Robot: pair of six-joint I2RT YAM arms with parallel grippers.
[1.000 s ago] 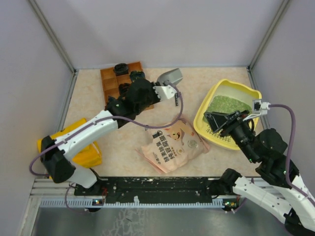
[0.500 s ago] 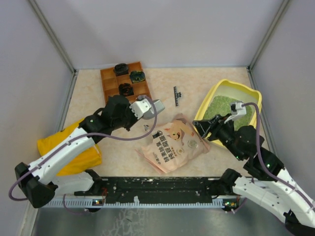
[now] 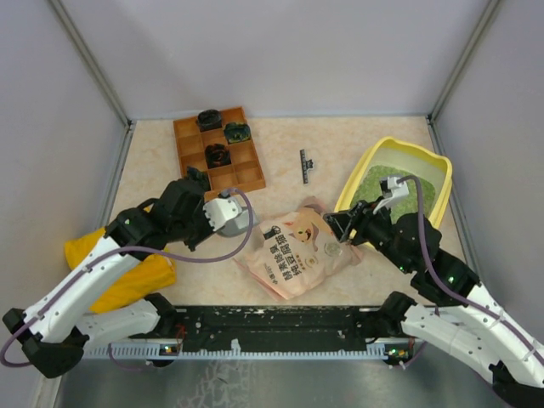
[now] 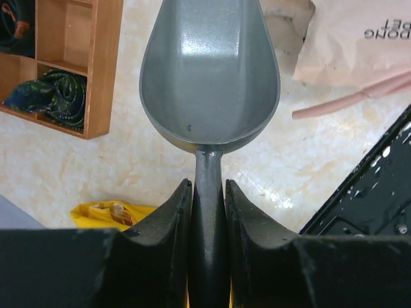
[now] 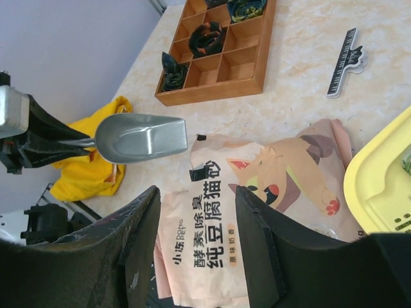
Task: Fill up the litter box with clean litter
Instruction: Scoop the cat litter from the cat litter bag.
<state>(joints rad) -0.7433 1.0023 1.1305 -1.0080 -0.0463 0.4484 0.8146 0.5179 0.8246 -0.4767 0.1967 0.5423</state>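
Observation:
The yellow litter box [image 3: 399, 143] stands at the right, tilted, with green clean litter [image 3: 371, 177] inside; my right arm covers its near part. My left gripper [image 3: 214, 218] [image 4: 208, 186] is shut on the handle of a grey scoop [image 3: 239, 219] [image 4: 209, 77], whose bowl is empty and hangs above the tabletop, left of the pink pouch [image 3: 297, 248]. My right gripper [image 3: 342, 228] [image 5: 197, 189] is open over the pouch's [image 5: 257, 192] right part, with nothing between its fingers. The box's rim [image 5: 379, 192] shows at the right of the right wrist view.
A brown wooden compartment tray [image 3: 217, 153] with dark rolled items sits at the back left. A black clip [image 3: 304, 166] lies at mid-back. A yellow cloth bag [image 3: 119, 272] lies at the near left. A black rail [image 3: 280, 323] runs along the near edge.
My left arm has drawn the scoop back from beside the wooden tray toward the near left. My right gripper has moved left, off the litter box to above the pouch, and widened a little.

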